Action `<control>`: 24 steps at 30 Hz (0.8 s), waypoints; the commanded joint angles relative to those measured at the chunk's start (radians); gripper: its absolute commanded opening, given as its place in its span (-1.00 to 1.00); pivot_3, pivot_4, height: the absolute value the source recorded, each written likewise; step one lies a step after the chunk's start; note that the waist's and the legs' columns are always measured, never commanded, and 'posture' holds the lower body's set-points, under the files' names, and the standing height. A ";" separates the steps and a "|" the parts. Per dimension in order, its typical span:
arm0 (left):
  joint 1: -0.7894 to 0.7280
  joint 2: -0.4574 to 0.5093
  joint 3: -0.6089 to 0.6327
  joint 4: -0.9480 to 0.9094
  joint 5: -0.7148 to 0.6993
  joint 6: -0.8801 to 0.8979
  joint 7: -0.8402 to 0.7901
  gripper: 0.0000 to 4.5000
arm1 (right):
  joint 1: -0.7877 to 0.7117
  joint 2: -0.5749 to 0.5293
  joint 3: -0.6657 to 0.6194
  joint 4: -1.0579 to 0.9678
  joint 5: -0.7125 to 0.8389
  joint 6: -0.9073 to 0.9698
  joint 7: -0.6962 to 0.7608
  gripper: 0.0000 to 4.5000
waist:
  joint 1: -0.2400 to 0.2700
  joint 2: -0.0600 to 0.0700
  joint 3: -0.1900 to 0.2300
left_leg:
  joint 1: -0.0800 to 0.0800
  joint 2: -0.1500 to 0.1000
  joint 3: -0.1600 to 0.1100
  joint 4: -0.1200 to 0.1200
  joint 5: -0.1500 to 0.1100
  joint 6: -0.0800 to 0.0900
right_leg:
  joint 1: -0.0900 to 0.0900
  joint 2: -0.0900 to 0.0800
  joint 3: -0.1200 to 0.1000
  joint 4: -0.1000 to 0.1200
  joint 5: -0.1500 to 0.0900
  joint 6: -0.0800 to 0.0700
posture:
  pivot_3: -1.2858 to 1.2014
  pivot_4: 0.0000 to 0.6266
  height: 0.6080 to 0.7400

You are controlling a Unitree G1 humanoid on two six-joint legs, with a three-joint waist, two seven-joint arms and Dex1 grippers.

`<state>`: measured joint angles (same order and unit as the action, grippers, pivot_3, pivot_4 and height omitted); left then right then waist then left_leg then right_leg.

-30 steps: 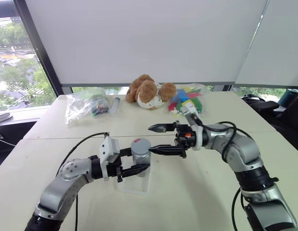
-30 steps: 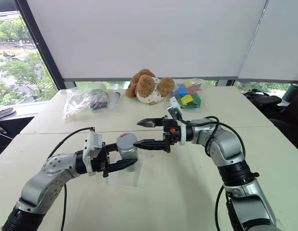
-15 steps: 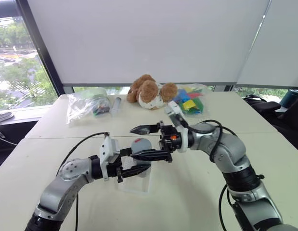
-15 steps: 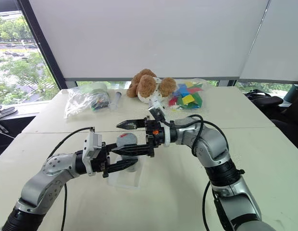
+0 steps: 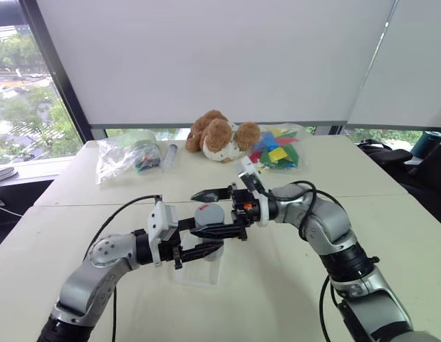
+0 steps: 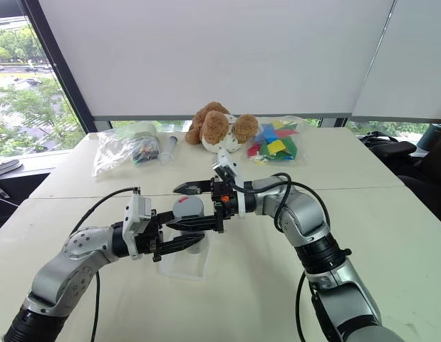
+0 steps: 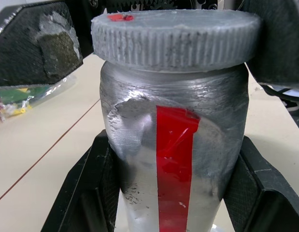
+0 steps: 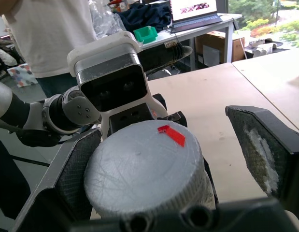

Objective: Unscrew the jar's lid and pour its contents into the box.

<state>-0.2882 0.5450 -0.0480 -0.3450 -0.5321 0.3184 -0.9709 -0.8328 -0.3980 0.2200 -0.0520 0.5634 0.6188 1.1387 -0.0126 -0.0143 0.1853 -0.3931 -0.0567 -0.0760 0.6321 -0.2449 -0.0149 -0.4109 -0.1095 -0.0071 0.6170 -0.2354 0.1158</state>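
**Right gripper brought over the jar's lid**

Since a second ago, the right gripper (image 5: 209, 213) has been carried from beside the jar (image 5: 208, 239) to a place astride its top, while the jar itself has kept its place. Nearest of all, the jar is held upright in the left gripper (image 5: 207, 251), whose two black fingers (image 7: 91, 193) are clamped on the lower body at either side of the red label stripe. Under and just around the jar's foot, the box (image 5: 199, 271) is seen on the table (image 5: 277, 285), the jar being raised a little above its floor. On top of the jar the lid (image 8: 144, 174) is still seated, ribbed at the edge and marked with a small red tag. At either side of the lid the right gripper's fingers (image 8: 260, 150) are spread wide; one pad lies close against the lid's edge, the other stands well clear of it. Whether the near pad touches cannot be told. Beyond the jar, a plush toy (image 5: 220, 135) is set at the table's far edge, with clear bags (image 5: 127, 157) to one side of it and a bag of coloured pieces (image 5: 277, 151) to the other.
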 commanded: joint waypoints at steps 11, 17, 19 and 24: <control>-0.001 0.005 0.007 -0.039 -0.006 -0.018 -0.004 -0.04 | 0.010 -0.073 -0.080 -0.008 0.041 0.004 0.073 0.98 | -0.001 0.000 0.000 | 0.000 0.000 0.000 0.000 0.000 0.000 | 0.000 0.000 0.000 0.000 0.000 0.000 | 0.03 -0.52 1.00; 0.001 0.008 0.010 -0.038 -0.005 -0.018 -0.007 -0.04 | 0.037 -0.097 -0.107 -0.028 0.082 0.014 0.117 0.98 | 0.001 0.000 0.000 | 0.000 0.000 0.000 0.000 0.000 0.000 | 0.000 0.000 0.000 0.000 0.000 0.000 | 0.03 -0.52 1.00; 0.003 0.010 0.012 -0.039 -0.006 -0.017 -0.008 -0.04 | 0.048 -0.109 -0.117 -0.051 0.119 0.028 0.153 0.98 | 0.002 0.000 0.000 | 0.000 0.000 0.000 0.000 0.000 0.000 | 0.000 0.000 0.000 0.000 0.000 0.000 | 0.03 -0.52 1.00; 0.004 0.012 0.014 -0.040 -0.007 -0.015 -0.009 -0.04 | 0.042 -0.101 -0.114 -0.076 0.146 0.045 0.154 0.98 | -0.001 0.000 0.000 | 0.000 0.000 0.000 0.000 0.000 0.000 | 0.000 0.000 0.000 0.000 0.000 0.000 | 0.03 -0.52 1.00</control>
<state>-0.2814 0.5508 -0.0476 -0.3456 -0.5323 0.3183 -0.9793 -0.7791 -0.5009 0.1330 -0.0893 0.6836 0.6650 1.2935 -0.0140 -0.0143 0.1853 -0.3930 -0.0561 -0.0760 0.6321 -0.2449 -0.0149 -0.4108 -0.1091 -0.0070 0.6170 -0.2354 0.1158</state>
